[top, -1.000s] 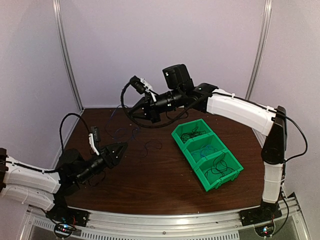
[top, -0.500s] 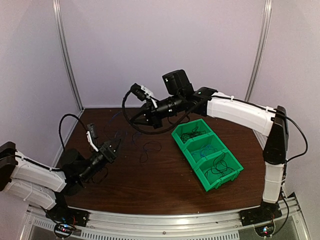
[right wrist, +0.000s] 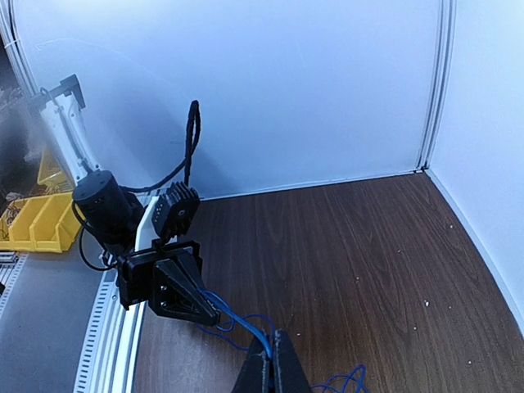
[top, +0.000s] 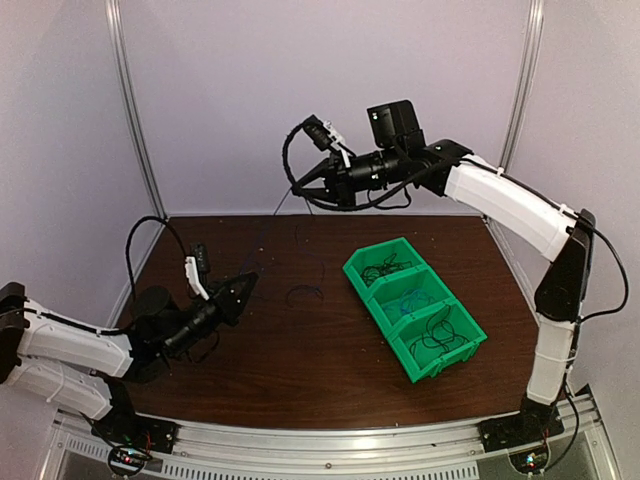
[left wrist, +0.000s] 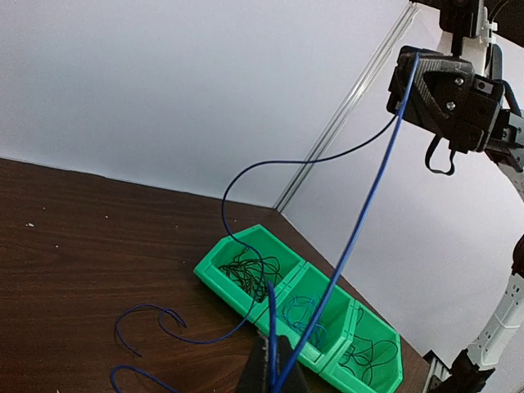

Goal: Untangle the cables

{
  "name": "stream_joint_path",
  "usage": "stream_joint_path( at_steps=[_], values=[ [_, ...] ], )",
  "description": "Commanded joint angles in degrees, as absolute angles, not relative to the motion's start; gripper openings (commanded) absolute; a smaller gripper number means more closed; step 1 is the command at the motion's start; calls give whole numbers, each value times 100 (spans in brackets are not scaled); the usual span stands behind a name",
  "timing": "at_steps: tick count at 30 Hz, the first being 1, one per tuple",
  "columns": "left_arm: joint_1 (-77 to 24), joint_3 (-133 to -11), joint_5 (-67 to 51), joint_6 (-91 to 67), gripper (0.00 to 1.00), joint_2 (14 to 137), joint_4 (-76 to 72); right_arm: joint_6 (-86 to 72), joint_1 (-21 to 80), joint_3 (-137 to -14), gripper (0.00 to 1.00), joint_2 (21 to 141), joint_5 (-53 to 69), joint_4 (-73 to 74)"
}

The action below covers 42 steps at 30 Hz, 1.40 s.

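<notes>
1. The left fingers (top: 240, 288) sit low over the left side of the tabletop (top: 300, 370), pinched closed on a blue cable (left wrist: 347, 246).
2. The right fingers (top: 305, 182) are up high at the back, well above the tabletop. They are clamped on the same blue cable, which comes out from between their tips in the right wrist view.
3. Between the two sets of fingers the cable runs in a nearly straight line, clear of the tabletop.
4. A second stretch of blue hangs from the right fingers in a slack curve. It drops to loose blue loops (left wrist: 151, 315) lying on the wood in front of the left arm.
5. A small dark loop (top: 303, 294) lies on the tabletop between the left fingers and the bin (top: 378, 322).
6. The green bin sits right of centre and has three compartments. There are black cables (top: 385, 268) in the far one, blue in the middle and black in the near one.
</notes>
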State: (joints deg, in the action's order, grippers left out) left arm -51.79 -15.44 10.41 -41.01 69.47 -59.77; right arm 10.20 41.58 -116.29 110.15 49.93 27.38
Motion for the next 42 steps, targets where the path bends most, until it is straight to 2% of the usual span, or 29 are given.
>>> stream_joint_path(
  at_steps=[1, 13, 20, 27, 29, 32, 34, 36, 37, 39, 42],
  values=[
    [-5142, -1396, 1077, -3656, 0, 6982, -4639, 1069, 3884, -12098, 0, 10678, 4751, 2506],
    [-5142, -1175, 943, -3594, 0, 7672, -4560, 1019, 3561, -12577, 0, 10617, 4753, 2647],
    [-5148, -1526, 569, -3290, 0, 8055, -4382, 927, 3511, -12490, 0, 10595, 4863, 2587],
    [-5150, -1763, 503, -2938, 14, 8207, -4478, 808, 3515, -12437, 0, 10582, 4913, 2478],
    [-5150, -1859, 527, -2831, 20, 8236, -4515, 806, 3522, -12424, 0, 10576, 4914, 2479],
    [-5150, -2005, 452, -2644, 8, 8299, -4546, 807, 3538, -12382, 0, 10565, 4901, 2480],
    [-5155, -2073, 452, -2605, 6, 8286, -4540, 812, 3549, -12348, 0, 10544, 4887, 2479],
    [-5197, -2064, 502, -2555, 13, 8142, -4688, 842, 3567, -12297, 0, 10527, 4891, 2486],
    [-5279, -2076, 675, -2511, 25, 8058, -4737, 851, 3571, -12262, 0, 10516, 4873, 2487],
    [-5373, -2184, 1019, -2302, 39, 7983, -4901, 869, 3585, -12203, 0, 10503, 4869, 2487],
    [-5388, -2570, 964, -2063, 46, 8158, -5051, 883, 3614, -12158, 0, 10498, 4846, 2478]
  ],
)
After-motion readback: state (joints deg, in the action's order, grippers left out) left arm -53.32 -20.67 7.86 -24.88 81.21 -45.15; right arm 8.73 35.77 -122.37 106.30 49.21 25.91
